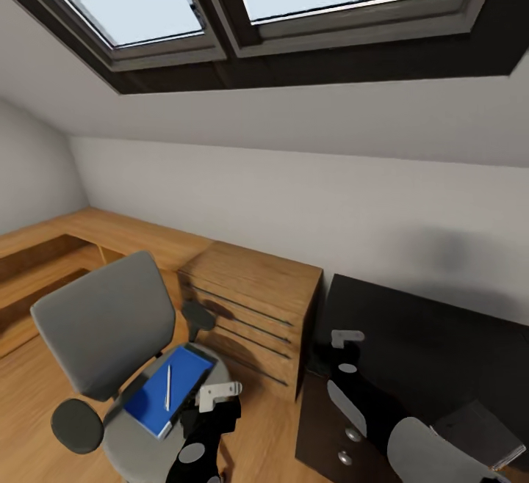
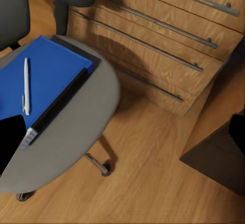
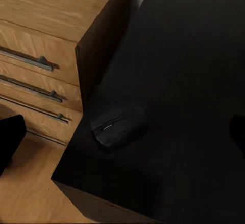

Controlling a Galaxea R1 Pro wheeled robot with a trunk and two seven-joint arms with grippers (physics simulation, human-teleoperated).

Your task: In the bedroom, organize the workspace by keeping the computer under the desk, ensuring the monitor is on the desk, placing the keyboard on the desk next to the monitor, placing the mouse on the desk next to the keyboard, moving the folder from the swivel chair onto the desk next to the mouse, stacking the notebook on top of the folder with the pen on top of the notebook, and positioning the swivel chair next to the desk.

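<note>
Lifting the folder point(image 1: 166, 390) cleanly calls for a low approach at its free edge: it lies flat on the swivel chair point(image 1: 99, 325) seat with the pen point(image 1: 168, 386) resting loose on top. Left gripper point(image 1: 219, 393) hovers beside it, its opening unreadable. Mouse point(image 3: 118, 125) sits near the desk point(image 3: 189, 70) corner; right gripper's state cannot be told.

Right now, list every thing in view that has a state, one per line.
swivel chair: upright on the floor, beside the wooden drawer chest.
folder: flat on the chair seat.
pen: lying on the folder.
mouse: on the desk, near its corner.
wooden drawer chest: all drawers shut.
desk drawer unit: drawers shut.
notebook: flat on the desk.
</note>
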